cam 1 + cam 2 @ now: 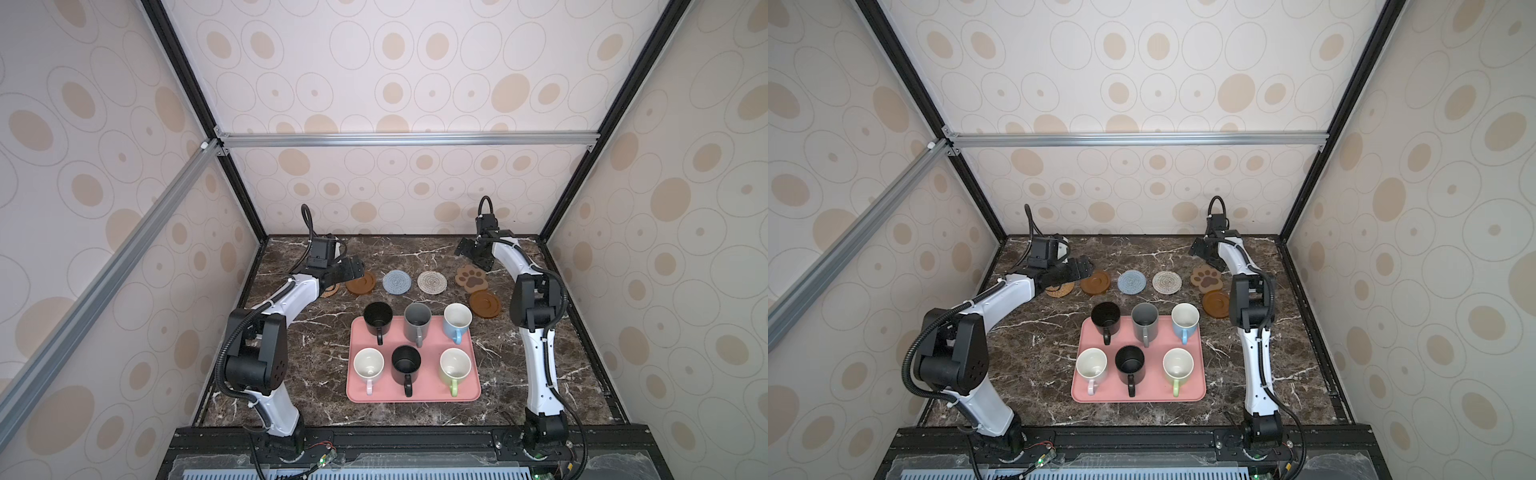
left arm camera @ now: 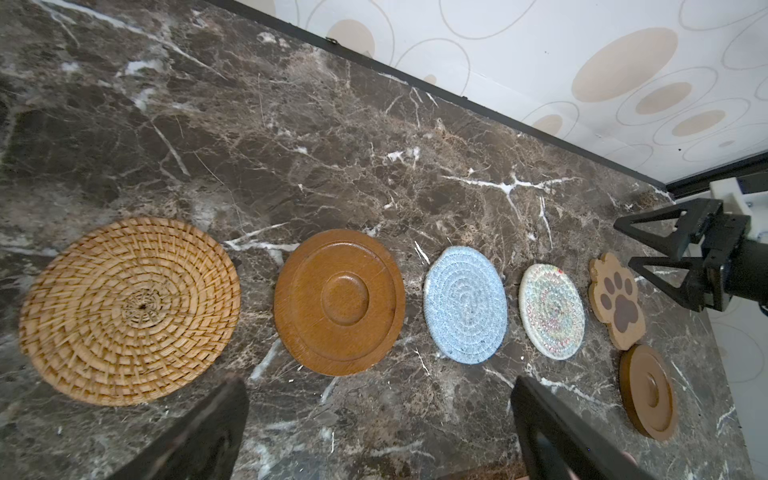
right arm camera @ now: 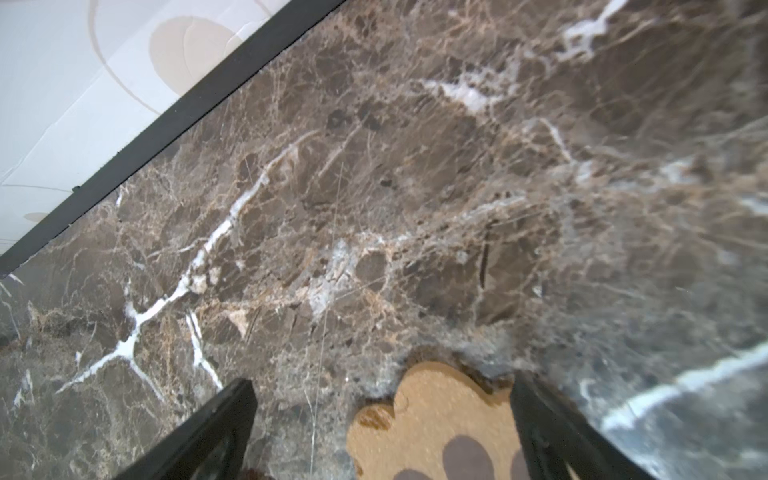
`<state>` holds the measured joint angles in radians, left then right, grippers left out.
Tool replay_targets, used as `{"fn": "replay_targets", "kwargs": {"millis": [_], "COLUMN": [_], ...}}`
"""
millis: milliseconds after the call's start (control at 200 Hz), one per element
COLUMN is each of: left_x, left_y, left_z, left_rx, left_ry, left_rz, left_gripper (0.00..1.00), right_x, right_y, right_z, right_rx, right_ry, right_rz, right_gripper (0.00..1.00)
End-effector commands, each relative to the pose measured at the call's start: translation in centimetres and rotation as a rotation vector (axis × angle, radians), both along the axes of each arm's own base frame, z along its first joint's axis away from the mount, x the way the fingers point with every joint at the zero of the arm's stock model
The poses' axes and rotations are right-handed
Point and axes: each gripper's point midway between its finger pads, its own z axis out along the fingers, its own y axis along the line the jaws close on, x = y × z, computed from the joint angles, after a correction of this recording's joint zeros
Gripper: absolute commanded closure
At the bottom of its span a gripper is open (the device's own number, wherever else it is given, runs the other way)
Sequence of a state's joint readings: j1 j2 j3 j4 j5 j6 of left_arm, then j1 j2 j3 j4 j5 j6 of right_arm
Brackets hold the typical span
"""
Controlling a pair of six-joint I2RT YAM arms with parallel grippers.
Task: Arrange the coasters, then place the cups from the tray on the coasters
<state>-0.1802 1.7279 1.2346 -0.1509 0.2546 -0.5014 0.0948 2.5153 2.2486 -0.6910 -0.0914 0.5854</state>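
The left tool (image 1: 358,270) hung wide open and empty at the left end of a row running left to right across the far counter (image 1: 415,253): woven rattan disc (image 2: 129,309), smooth brown disc (image 1: 360,283), blue-grey knitted round (image 1: 397,282), cream knitted round (image 1: 432,282) and tan paw coaster (image 1: 470,279), toes toward the back wall, a second brown disc (image 1: 484,304) just nearer. Nearer, the pink tray (image 1: 430,388) held six upright cups (image 1: 1144,318), handles toward the near edge: black cup (image 1: 377,318), grey cup (image 1: 417,318), light blue cup (image 1: 457,319) behind; pale pink cup (image 1: 368,365), second black cup (image 1: 406,363), light green cup (image 1: 455,365) in front. The right tool (image 1: 473,255) stood wide open, empty, beyond the paw.
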Motion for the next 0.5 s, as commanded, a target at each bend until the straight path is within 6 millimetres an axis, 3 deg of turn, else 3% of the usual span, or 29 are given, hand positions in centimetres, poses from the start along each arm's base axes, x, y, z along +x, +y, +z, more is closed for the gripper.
{"fn": "replay_targets", "kwargs": {"millis": [0, 170, 495], "left_x": [0.0, -0.1, -0.1], "left_y": [0.4, 0.4, 0.4], "left_z": [0.9, 0.8, 0.8], "left_rx": [0.007, 0.003, -0.006], "left_ry": [-0.023, -0.019, -0.020], "left_rz": [0.008, 0.011, 0.016], "left_gripper": [0.00, 0.00, 0.00], "right_x": [-0.1, -0.7, -1.6], "right_y": [0.4, 0.7, 1.1], "right_z": [-1.5, -2.1, -1.4], "right_rx": [0.033, 0.038, 0.060], "right_ry": [0.029, 0.053, 0.064], "right_rz": [0.013, 0.038, 0.052], "right_gripper": [0.00, 0.00, 0.00]}}
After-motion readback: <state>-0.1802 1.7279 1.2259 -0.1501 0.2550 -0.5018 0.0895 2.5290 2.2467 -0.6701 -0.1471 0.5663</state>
